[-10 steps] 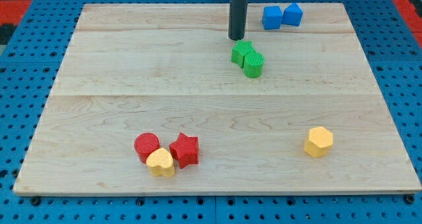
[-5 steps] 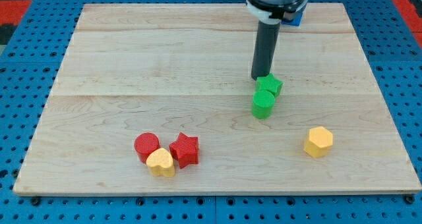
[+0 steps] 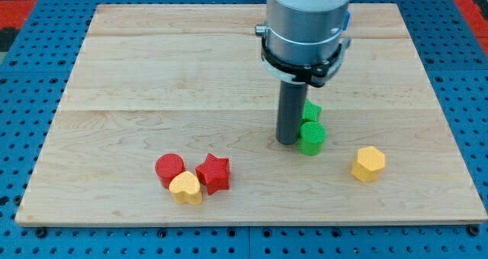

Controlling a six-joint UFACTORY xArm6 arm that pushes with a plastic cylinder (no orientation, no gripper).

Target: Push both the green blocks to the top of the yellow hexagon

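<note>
A green cylinder (image 3: 311, 138) stands near the board's middle, with a green star (image 3: 312, 111) just above it, partly hidden by my rod. My tip (image 3: 287, 142) rests on the board against the cylinder's left side. The yellow hexagon (image 3: 369, 164) lies to the lower right of the green blocks, a short gap away.
A red cylinder (image 3: 169, 167), a red star (image 3: 214, 173) and a yellow heart-like block (image 3: 186, 188) cluster at the lower left. The arm's grey body (image 3: 306, 23) covers the top middle, hiding most of a blue block (image 3: 347, 19). The wooden board (image 3: 152, 84) ends in blue pegboard.
My rod has moved down and to the left of the green blocks. Both green blocks have slid down the board, closer to the yellow hexagon.
</note>
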